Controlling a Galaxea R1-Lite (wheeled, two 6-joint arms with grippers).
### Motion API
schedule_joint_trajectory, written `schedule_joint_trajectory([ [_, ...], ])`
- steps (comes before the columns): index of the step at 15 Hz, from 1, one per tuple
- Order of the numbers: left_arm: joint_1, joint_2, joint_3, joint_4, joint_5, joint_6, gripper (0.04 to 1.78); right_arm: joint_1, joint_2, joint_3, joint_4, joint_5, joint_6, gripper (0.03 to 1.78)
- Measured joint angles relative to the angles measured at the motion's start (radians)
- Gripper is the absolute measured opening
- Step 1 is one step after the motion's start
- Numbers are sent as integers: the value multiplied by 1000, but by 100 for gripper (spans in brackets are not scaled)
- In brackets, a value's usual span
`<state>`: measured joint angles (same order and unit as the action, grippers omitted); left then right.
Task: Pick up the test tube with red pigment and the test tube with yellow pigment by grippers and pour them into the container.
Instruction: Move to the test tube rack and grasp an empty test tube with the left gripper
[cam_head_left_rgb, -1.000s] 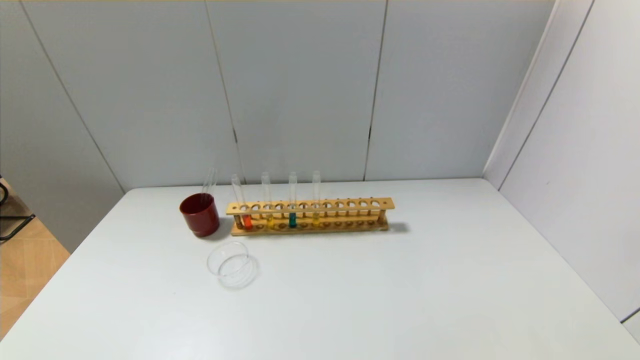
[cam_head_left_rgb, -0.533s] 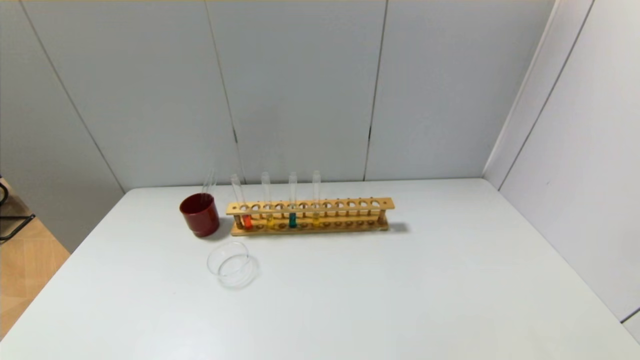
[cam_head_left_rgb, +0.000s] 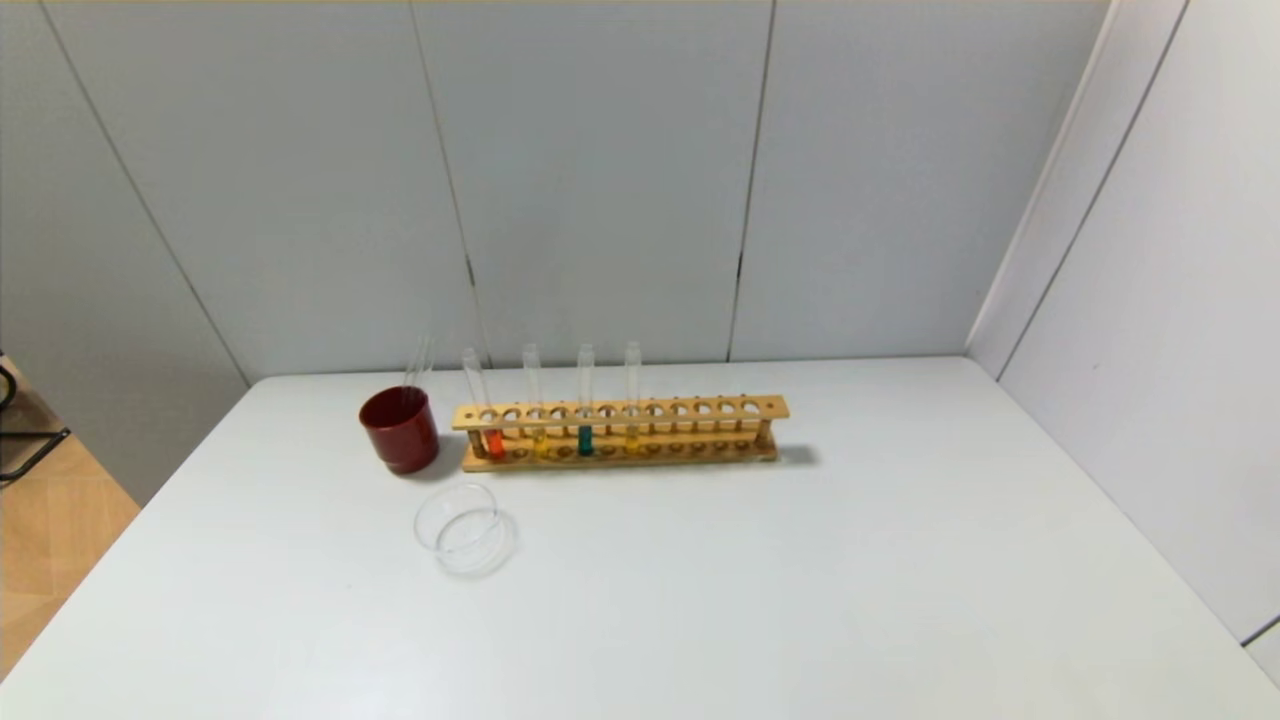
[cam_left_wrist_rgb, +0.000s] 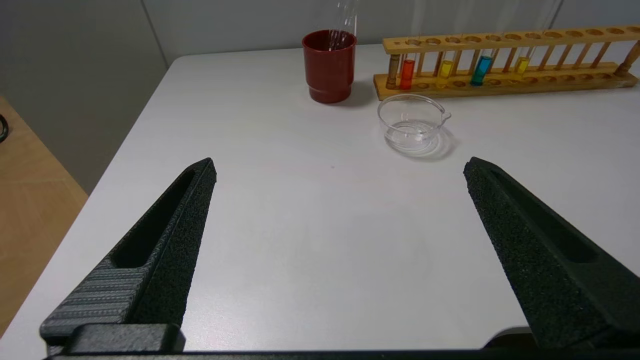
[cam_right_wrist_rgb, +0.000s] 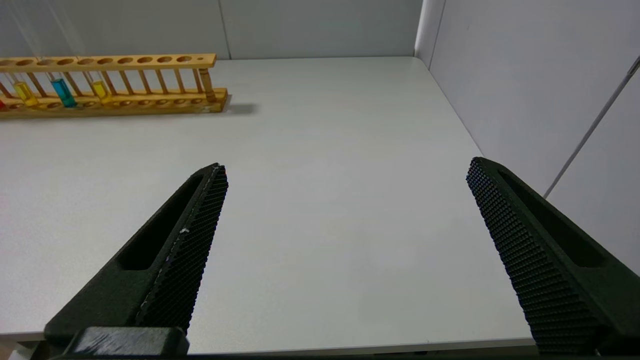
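The test tube with red pigment (cam_head_left_rgb: 494, 442) stands at the left end of a wooden rack (cam_head_left_rgb: 700, 408). The test tube with yellow pigment (cam_head_left_rgb: 540, 440) stands next to it. Both also show in the left wrist view, the red tube (cam_left_wrist_rgb: 407, 74) and the yellow tube (cam_left_wrist_rgb: 445, 75). The clear glass container (cam_head_left_rgb: 460, 525) sits empty on the table in front of the rack's left end, and it shows in the left wrist view (cam_left_wrist_rgb: 411, 122). My left gripper (cam_left_wrist_rgb: 340, 170) is open and empty, far short of the container. My right gripper (cam_right_wrist_rgb: 347, 170) is open and empty near the table's front edge. Neither shows in the head view.
A teal tube (cam_head_left_rgb: 585, 440) and an amber-yellow tube (cam_head_left_rgb: 631, 438) stand further right in the rack. A dark red cup (cam_head_left_rgb: 400, 430) holding a clear glass tube stands left of the rack. A wall panel (cam_head_left_rgb: 1150, 300) borders the white table (cam_head_left_rgb: 800, 580) on the right.
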<state>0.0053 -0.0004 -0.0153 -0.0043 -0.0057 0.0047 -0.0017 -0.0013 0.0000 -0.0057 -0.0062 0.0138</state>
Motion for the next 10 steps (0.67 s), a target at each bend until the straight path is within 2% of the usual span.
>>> schedule_joint_trajectory([
  [2, -1, 0, -66, 33, -17, 3, 175, 0, 0, 0, 0, 0, 0, 175],
  [6, -1, 22, -302, 210, -77, 36, 175, 0, 0, 0, 0, 0, 0, 175],
  [10, -10, 200, -505, 243, -134, 66, 175, 0, 0, 0, 0, 0, 0, 175],
])
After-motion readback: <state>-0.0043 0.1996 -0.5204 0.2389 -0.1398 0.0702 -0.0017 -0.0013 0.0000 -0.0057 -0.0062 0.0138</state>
